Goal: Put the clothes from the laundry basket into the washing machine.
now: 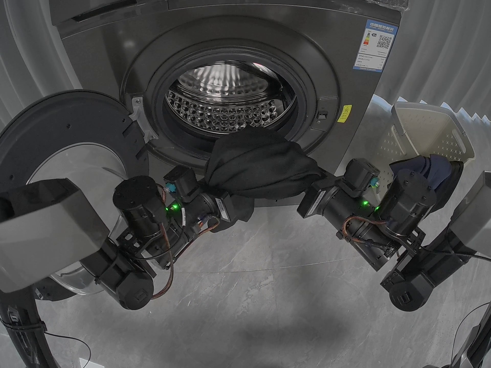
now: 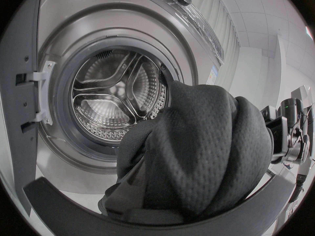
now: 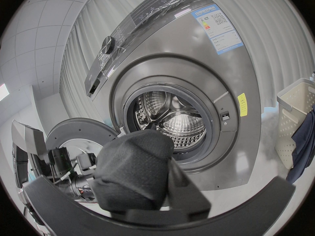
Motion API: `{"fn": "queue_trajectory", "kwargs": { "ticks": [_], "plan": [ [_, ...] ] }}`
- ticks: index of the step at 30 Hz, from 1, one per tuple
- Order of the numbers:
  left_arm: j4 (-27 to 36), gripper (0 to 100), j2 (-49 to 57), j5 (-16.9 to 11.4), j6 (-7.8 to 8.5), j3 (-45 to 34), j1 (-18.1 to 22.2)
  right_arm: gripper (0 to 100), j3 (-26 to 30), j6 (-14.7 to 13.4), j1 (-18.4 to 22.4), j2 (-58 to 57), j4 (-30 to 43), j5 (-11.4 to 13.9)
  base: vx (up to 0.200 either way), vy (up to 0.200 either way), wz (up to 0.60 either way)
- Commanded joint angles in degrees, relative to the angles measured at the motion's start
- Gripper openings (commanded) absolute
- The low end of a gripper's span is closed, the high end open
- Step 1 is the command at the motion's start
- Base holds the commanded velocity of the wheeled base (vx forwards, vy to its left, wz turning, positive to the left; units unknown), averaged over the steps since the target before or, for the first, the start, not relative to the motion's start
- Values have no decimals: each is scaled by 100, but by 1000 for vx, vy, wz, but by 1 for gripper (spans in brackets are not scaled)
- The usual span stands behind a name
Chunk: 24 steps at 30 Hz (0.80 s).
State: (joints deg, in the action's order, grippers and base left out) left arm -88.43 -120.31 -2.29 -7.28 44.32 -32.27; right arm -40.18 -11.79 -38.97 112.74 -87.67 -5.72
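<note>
Both grippers hold black garment at drum rim.

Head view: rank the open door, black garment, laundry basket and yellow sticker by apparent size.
1. open door
2. black garment and laundry basket: too close to rank, as the basket is partly hidden
3. yellow sticker

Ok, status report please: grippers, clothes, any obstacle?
Left gripper and right gripper holding black garment at drum mouth. Door open. Blue clothes in basket. Nothing in the way.
</note>
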Motion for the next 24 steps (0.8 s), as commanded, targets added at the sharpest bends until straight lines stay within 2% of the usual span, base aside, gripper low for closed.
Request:
{"fn": "queue_trajectory", "kwargs": {
  "ticks": [1, 5, 6, 7, 8, 11, 14, 17, 20, 24],
  "plan": [
    [-8, 0, 464, 9, -2, -266, -8, 100, 133, 1, -84, -6, 14, 36, 0, 0, 0],
    [-16, 0, 807, 27, 16, -477, 19, 100, 748, 414, 13, -200, -48, 352, 0, 0, 0],
    [10, 0, 1080, 36, 7, -636, 28, 100, 1118, 537, -5, -437, -57, 607, 0, 0, 0],
    [28, 0, 1159, 36, 7, -680, 36, 100, 1223, 555, -5, -507, -48, 677, 0, 0, 0],
    [89, 0, 1414, 36, 7, -855, 89, 100, 1592, 555, -40, -745, -48, 871, 0, 0, 0],
    [168, 0, 1739, 27, 25, -1321, 151, 100, 2128, 564, -58, -964, -48, 1055, 0, 0, 0],
    [19, 0, 1967, -34, 227, -2033, 362, 100, 2436, 599, -14, -999, -57, 1284, 0, 0, 0],
    [-16, 0, 2152, -149, 200, -2429, 476, 100, 2629, 669, 57, -999, 5, 1319, 0, 0, 0],
    [-16, 0, 2170, -149, 25, -2543, 432, 100, 2629, 792, 443, -894, -57, 1328, 0, 0, 0],
    [-8, 0, 2170, -166, 16, -2745, 309, 100, 2515, 836, 909, -762, -57, 1301, 0, 0, 0]
  ]
}}
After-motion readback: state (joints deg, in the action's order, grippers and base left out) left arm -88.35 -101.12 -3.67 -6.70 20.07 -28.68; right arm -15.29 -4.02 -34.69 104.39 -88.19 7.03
